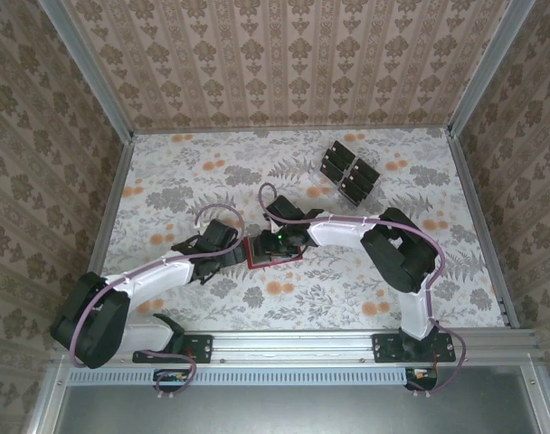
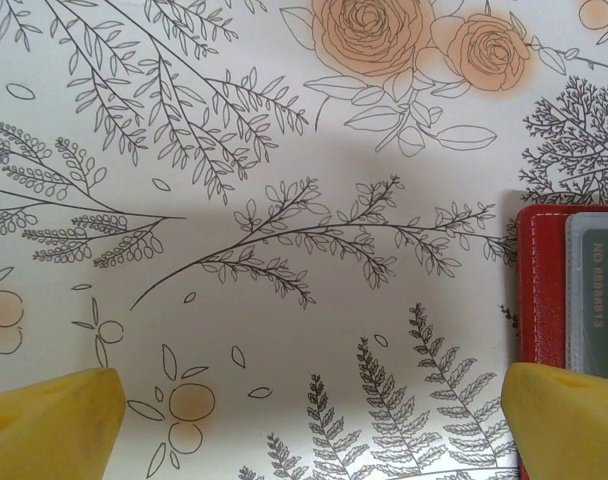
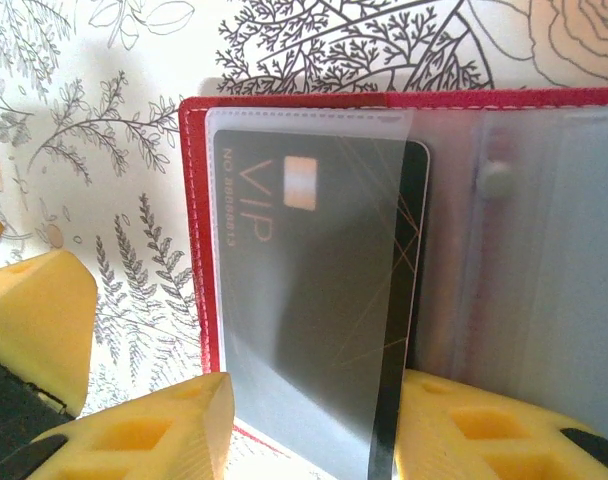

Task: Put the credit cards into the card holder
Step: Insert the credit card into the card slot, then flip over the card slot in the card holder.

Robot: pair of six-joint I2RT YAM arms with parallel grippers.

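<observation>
The red card holder (image 1: 255, 256) lies open on the floral table between both grippers. A black credit card (image 3: 324, 300) marked VIP sits mostly inside the clear sleeve over the holder's red rim (image 3: 196, 250), its right edge and near end sticking out. My right gripper (image 3: 314, 430) is open, one yellow finger on each side of the card's near end. My left gripper (image 2: 314, 440) is open wide over bare table, its right fingertip (image 2: 569, 420) at the holder's red edge (image 2: 539, 290). More dark credit cards (image 1: 350, 170) stand at the back right.
The spare cards stand in a clear plastic stand (image 1: 322, 177) at the back right. Patterned walls close the table on three sides. A yellow finger of the left gripper (image 3: 34, 320) shows just left of the holder.
</observation>
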